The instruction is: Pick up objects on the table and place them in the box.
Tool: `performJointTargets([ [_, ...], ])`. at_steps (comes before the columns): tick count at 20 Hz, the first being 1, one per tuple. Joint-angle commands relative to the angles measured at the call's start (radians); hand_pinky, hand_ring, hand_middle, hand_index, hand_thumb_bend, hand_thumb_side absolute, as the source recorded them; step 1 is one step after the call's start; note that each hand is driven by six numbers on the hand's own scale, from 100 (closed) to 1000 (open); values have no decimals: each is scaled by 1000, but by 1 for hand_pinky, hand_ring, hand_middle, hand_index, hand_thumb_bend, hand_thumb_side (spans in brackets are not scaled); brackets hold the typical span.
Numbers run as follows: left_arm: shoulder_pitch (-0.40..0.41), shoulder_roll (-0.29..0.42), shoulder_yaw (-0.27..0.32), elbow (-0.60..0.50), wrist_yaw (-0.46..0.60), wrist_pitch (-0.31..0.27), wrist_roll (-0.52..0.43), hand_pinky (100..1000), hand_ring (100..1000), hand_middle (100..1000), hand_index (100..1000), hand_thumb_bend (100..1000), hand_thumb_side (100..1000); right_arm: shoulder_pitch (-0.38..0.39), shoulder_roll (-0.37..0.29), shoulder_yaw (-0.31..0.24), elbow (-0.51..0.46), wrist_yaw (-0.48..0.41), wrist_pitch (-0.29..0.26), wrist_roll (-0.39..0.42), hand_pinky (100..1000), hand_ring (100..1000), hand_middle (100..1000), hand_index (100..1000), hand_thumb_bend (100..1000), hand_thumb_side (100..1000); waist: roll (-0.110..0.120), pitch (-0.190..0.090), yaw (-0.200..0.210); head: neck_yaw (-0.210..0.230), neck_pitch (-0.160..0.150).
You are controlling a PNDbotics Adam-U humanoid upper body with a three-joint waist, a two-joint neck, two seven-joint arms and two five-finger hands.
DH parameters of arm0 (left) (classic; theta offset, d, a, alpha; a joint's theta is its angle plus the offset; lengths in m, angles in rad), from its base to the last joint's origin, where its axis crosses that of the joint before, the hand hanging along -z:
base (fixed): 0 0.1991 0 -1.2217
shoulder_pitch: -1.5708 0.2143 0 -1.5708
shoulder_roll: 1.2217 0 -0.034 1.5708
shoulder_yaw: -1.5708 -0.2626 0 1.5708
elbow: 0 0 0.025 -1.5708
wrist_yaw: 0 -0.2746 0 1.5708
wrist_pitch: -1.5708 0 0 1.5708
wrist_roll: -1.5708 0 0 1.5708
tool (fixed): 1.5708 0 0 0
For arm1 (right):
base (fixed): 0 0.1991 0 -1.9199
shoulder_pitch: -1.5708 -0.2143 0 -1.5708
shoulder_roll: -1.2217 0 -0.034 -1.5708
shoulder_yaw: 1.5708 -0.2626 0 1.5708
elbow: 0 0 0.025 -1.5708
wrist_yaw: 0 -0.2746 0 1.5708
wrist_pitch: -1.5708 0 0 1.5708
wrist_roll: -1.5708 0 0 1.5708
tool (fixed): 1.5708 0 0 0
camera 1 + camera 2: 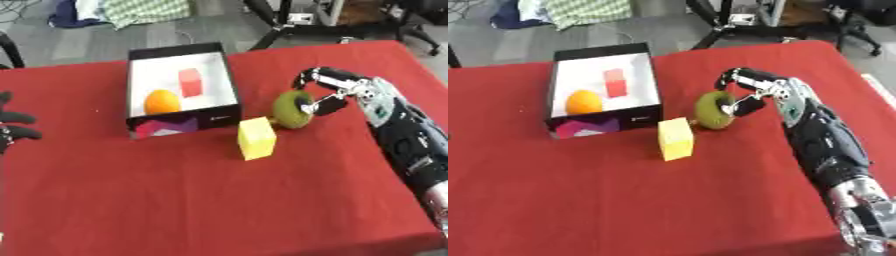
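box (226,75), orange ball (162,101), seemingly red block (191,82) inside

Yellow block (256,138) just before box (226,67).

head stereo pair, overlooking table (175,200)

My red worktop (219,200) carries a black box (184,120) near its far edge, a yellow block (256,138) and a green round thing (292,109).
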Motion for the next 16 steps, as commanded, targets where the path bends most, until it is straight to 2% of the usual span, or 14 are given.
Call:
performJointTargets([
  [1, -6, 16, 5, -13, 4, -1, 2, 751, 505, 556, 894, 123, 953, -22, -28, -3, -47, -35, -9, -34, 1000, 857, 761, 358, 100, 198, -12, -30, 0, -3, -2],
  [2, -6, 16, 5, -13, 4, -1, 2, 751, 505, 556, 894, 123, 953, -25, -28, -4, -58, -48, -8, -47, 999, 857, 761, 358, 100, 198, -12, -30, 0, -4, -2],
  [3, -6, 16, 5, -13, 4, -1, 2, 751, 505, 556, 894, 121, 954, -28, -28, -3, -68, -60, -7, -61, 1000, 860, 763, 359, 100, 254, -12, -30, 1, -4, -2],
  [4, -6, 16, 5, -13, 4, -1, 2, 751, 505, 556, 894, 122, 954, -32, -26, -1, -77, -71, -6, -74, 1000, 861, 765, 359, 100, 272, -12, -30, 1, -5, -2],
  [5, -6, 16, 5, -13, 5, -1, 2, 751, 506, 556, 894, 122, 954, -36, -25, 4, -85, -79, -5, -85, 1000, 861, 765, 359, 100, 200, -12, -30, 2, -7, -2],
  [16, -12, 14, 1, -13, 7, -2, -1, 751, 505, 556, 894, 122, 954, -96, 17, 23, -130, -116, 13, -201, 995, 862, 763, 360, 100, 229, -12, -27, 15, -25, -2],
])
